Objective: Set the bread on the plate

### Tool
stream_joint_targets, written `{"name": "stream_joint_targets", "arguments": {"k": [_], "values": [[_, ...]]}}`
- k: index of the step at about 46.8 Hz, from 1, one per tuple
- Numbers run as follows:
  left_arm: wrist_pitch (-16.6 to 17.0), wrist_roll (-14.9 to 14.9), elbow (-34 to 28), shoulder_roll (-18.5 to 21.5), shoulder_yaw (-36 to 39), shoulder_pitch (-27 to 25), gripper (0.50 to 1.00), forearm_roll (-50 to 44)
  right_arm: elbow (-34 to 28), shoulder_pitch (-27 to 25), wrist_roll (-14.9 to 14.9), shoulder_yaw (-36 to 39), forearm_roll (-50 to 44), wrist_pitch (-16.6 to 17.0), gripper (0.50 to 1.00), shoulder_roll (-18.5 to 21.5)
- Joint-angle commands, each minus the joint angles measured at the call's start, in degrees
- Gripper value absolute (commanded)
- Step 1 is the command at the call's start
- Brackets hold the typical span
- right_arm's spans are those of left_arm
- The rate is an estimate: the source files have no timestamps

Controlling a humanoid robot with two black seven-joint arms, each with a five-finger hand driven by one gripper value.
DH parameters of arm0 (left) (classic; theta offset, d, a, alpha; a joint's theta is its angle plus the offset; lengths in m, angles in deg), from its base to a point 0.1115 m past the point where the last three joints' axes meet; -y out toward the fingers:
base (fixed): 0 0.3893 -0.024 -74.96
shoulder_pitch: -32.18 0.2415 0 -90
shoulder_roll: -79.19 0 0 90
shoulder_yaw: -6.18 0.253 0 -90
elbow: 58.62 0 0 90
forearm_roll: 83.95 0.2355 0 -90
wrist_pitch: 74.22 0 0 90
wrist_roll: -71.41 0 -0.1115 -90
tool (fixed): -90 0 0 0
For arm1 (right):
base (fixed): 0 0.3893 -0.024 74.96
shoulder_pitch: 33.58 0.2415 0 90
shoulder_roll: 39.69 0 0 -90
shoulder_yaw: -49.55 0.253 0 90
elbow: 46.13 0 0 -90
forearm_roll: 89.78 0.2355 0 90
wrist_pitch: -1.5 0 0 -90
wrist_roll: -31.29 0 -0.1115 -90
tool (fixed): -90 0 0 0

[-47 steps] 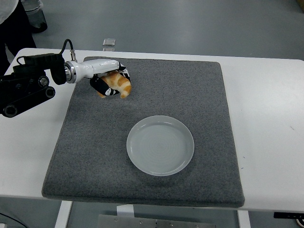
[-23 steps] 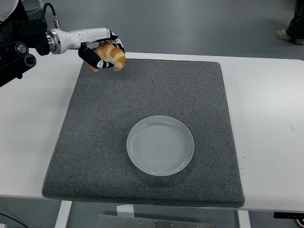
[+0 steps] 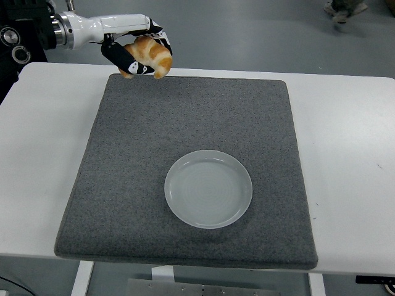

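In the head view, you have the left hand point(image 3: 137, 54) up at the far left corner of the scene, its arm coming in from the left edge with a white forearm section and dark joints behind it. The fingers point(image 3: 126, 60) are curled around the bread point(image 3: 151, 54), a golden-brown croissant-shaped roll, so the hand is holding it firmly; the roll's tip pokes out to the right of the grip and points down. You can see that the bread is lifted, with the hand over the far left corner of the grey mat point(image 3: 123, 179) and partly past the far edge of the table point(image 3: 352, 160). The mat is a large grey felt-like square lying flat on the white table, covering most of its middle. The plate point(image 3: 208, 189) sits on the mat, somewhat nearer to you than its centre and slightly to the right; it is round, pale and glossy, with a raised rim, and nothing lies in it. The bread and the plate are well apart, the bread toward the far left and the plate toward the near middle. Your right arm shows only as a small black part at the bottom right corner of this view. At the top right edge, a person's shoes point(image 3: 343, 8) are just visible on the grey floor point(image 3: 259, 37) beyond the table.
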Motion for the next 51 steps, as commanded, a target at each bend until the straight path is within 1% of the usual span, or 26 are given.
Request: {"name": "stream_joint_targets", "arguments": {"k": [1, 8, 13, 22, 32, 45, 51], "values": [[-0.52, 0.01, -0.61, 0.0, -0.45, -0.65, 0.5, -0.01, 0.03, 0.0, 0.0, 0.01, 0.0, 0.01, 0.932, 0.0], [-2.01, 0.01, -3.33, -0.35, -0.8, -1.97, 0.5, -0.1, -0.06, 0.0, 0.0, 0.01, 0.0, 0.01, 0.932, 0.0], [-2.1, 0.01, -5.26, -1.06, -0.89, -3.11, 0.5, -0.97, -0.06, 0.0, 0.0, 0.01, 0.0, 0.01, 0.93, 0.0], [-3.51, 0.01, -7.11, -3.43, -1.07, -4.61, 0.5, -1.85, 0.03, 0.0, 0.0, 0.01, 0.0, 0.01, 0.93, 0.0], [-3.6, 0.01, -8.08, -5.54, -0.98, -5.14, 0.5, -3.52, 0.03, 0.0, 0.0, 0.01, 0.0, -0.08, 0.93, 0.0], [-3.68, 0.1, -8.43, -9.23, -0.19, -4.44, 0.5, -2.91, -0.06, 0.0, 0.0, 0.01, 0.0, -0.08, 0.93, 0.0], [-3.6, 0.1, -9.57, -9.58, 1.92, -4.44, 0.5, -2.65, 0.03, 0.0, 0.0, 0.01, 0.0, 0.01, 0.932, 0.0]]}}
